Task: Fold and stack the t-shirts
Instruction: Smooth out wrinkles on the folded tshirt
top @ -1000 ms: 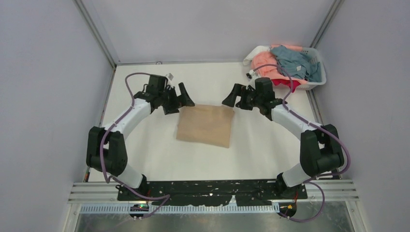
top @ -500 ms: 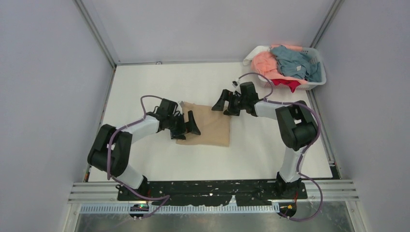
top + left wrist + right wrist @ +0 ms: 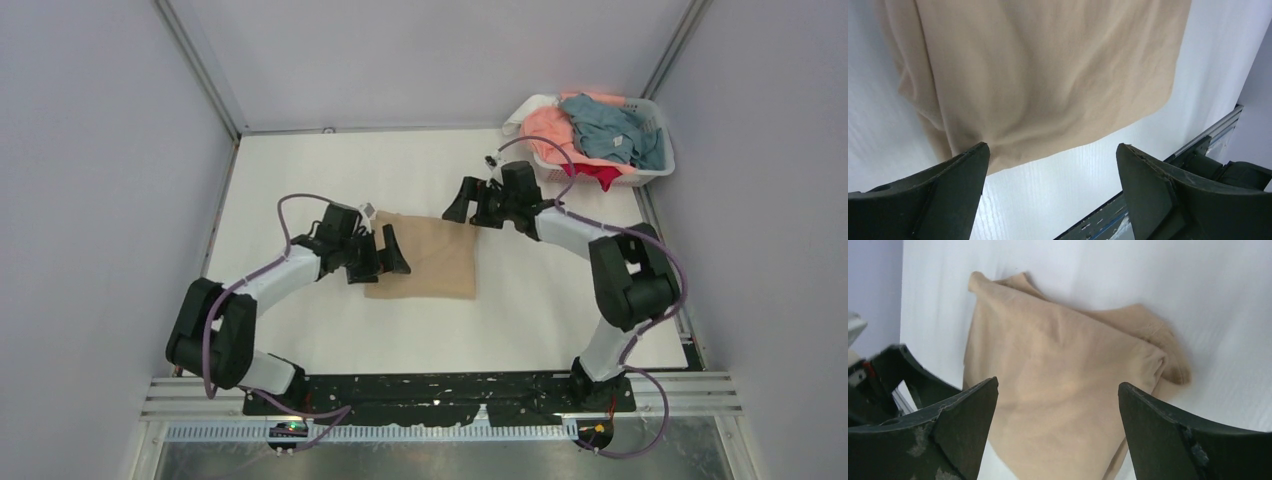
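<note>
A folded tan-beige t-shirt point(image 3: 432, 258) lies flat at the table's middle. It also shows in the left wrist view point(image 3: 1048, 75) and the right wrist view point(image 3: 1058, 390). My left gripper point(image 3: 383, 257) is open and empty over the shirt's left edge. My right gripper point(image 3: 468, 203) is open and empty just above the shirt's far right corner. Salmon-pink point(image 3: 553, 133), grey-blue point(image 3: 612, 128) and red point(image 3: 598, 175) t-shirts lie heaped in the basket at the back right.
A white slotted plastic basket point(image 3: 656, 168) stands at the back right corner by the right wall. Grey walls close the table on the left, back and right. The arm bases sit on a black rail point(image 3: 440, 392) at the near edge.
My left gripper moved from beyond the shirt's far left corner down onto its left edge. My right gripper shifted slightly left. The shirt looks slightly narrower.
</note>
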You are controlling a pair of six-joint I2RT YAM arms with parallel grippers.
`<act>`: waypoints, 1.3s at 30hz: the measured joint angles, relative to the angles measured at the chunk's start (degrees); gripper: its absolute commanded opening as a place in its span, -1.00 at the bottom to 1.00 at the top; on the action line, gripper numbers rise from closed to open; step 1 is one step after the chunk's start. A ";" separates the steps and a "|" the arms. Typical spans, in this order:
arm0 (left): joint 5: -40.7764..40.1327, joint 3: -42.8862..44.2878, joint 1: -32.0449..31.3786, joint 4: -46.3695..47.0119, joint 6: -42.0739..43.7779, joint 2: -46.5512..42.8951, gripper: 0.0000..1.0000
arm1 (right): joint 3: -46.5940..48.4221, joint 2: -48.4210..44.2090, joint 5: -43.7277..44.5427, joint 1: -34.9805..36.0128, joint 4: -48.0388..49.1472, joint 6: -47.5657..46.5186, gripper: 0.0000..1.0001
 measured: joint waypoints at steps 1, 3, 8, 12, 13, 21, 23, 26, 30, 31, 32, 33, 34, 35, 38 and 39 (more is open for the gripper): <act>-0.92 0.61 0.15 -1.03 0.13 -0.98 0.99 | -1.46 -3.08 0.50 0.24 0.11 -0.61 0.90; -2.03 4.00 1.11 -3.56 0.55 -1.62 0.99 | -5.66 -10.40 0.81 0.81 0.98 -1.36 0.90; -1.66 17.66 4.24 -3.58 0.85 4.15 0.99 | -18.49 -24.46 -1.99 6.99 9.94 -1.18 0.90; -0.35 27.10 4.92 -2.27 0.94 14.01 0.99 | -26.21 -24.92 -4.74 12.61 13.92 -0.37 0.90; 0.02 28.50 4.92 -2.32 0.94 16.13 0.99 | -28.00 -24.76 -5.18 13.18 14.43 -0.17 0.90; -1.38 35.26 5.31 -6.38 0.46 30.93 0.99 | -35.71 -21.66 -4.74 13.53 17.18 0.94 0.90; -0.94 36.41 6.16 -7.45 0.02 31.19 0.99 | -36.35 -21.73 -4.31 13.53 17.88 0.92 0.90; 1.64 35.50 7.78 -6.73 -0.74 31.04 0.99 | -36.39 -22.25 -3.21 13.55 17.51 0.13 0.90; 2.58 34.45 8.68 -6.97 0.00 29.35 0.99 | -36.39 -25.11 -1.49 13.53 15.12 -0.98 0.90; 2.32 34.45 8.68 -7.52 0.70 28.44 0.99 | -36.39 -26.49 -0.96 13.51 14.29 -1.18 0.90; 1.90 34.42 8.68 -8.02 1.05 27.41 0.99 | -36.39 -27.63 -0.66 13.51 13.99 -1.25 0.90; 1.11 34.03 8.68 -8.39 1.53 25.68 0.99 | -36.39 -29.14 -0.17 13.53 13.68 -1.29 0.90; -0.04 33.09 8.68 -8.76 2.23 22.97 0.99 | -36.39 -31.30 0.52 13.53 13.33 -1.31 0.90; -1.07 32.11 8.68 -9.03 2.54 20.57 0.99 | -36.39 -33.62 1.22 13.53 13.31 -1.38 0.90; -5.55 27.23 8.66 -10.62 3.19 10.47 0.99 | -37.00 -40.57 4.92 13.53 13.46 -1.53 0.90; -6.88 25.90 8.66 -11.10 3.30 8.09 0.99 | -37.44 -42.62 6.27 13.53 13.42 -1.60 0.90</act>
